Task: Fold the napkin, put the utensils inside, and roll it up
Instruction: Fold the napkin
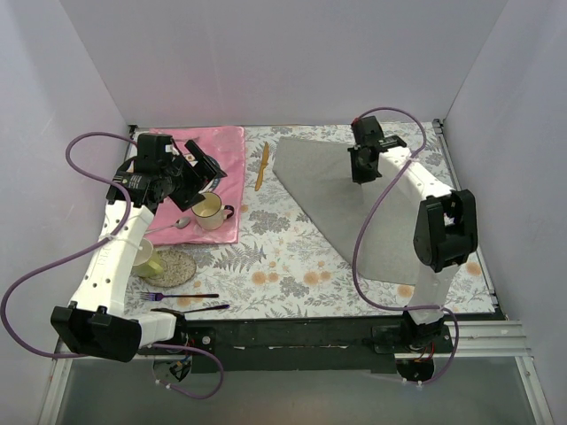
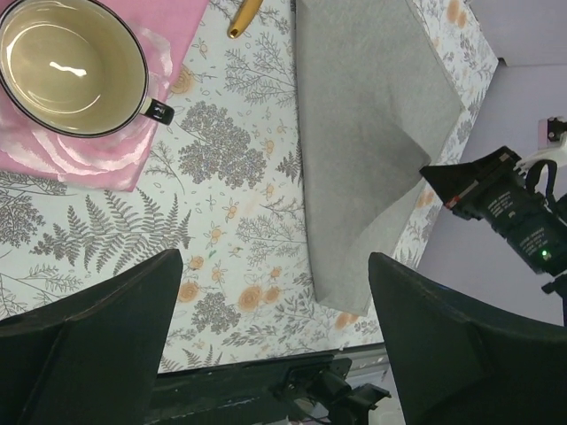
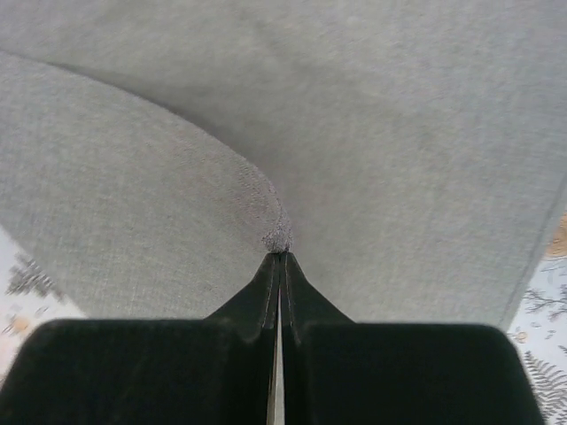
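Observation:
The grey napkin (image 1: 354, 208) lies on the right half of the flowered table, tapering to a point toward the front, and also shows in the left wrist view (image 2: 372, 133). My right gripper (image 1: 361, 168) hovers over its far part, shut on a pinched corner of the napkin (image 3: 280, 237), its tips (image 3: 280, 257) pressed together. A slim orange-tan utensil (image 1: 263, 166) lies just left of the napkin, its end visible in the left wrist view (image 2: 245, 16). My left gripper (image 1: 199, 175) hangs open above the pink placemat, with nothing between its fingers (image 2: 275, 266).
A cream cup (image 1: 210, 211) (image 2: 71, 66) stands on the pink placemat (image 1: 226, 146) (image 2: 97, 155). A green cup (image 1: 146, 257) sits on a round coaster at front left. A purple-handled fork (image 1: 177, 296) and a thin black utensil (image 1: 199, 309) lie by the front edge. Walls enclose three sides.

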